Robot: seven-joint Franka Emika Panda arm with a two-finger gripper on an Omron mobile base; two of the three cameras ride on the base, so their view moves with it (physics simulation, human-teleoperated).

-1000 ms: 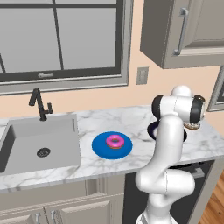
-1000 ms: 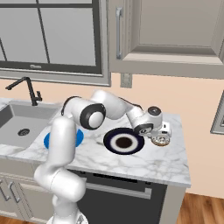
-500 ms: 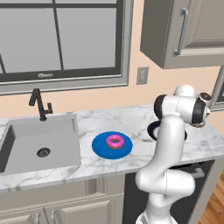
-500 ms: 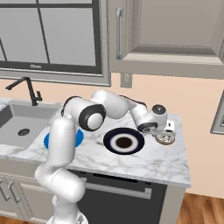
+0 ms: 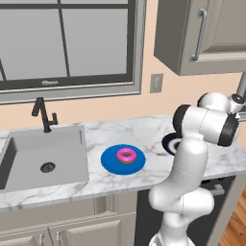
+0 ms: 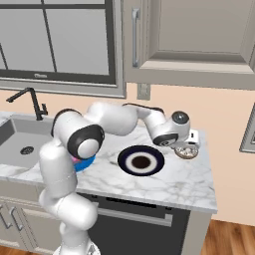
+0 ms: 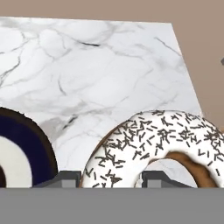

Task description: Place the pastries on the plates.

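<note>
Marble counter (image 5: 144, 139) under window (image 5: 67, 43)

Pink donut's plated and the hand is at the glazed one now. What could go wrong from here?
1. The glazed donut lies between the hand's fingertips near the counter's right end; a poor grip might nudge it toward the edge.
2. The dark plate sits close beside it, so the carry could bump its rim.

Dark plate (image 5: 169, 143) half behind arm; pincer (image 7: 113, 178) tips barely visible.
</note>
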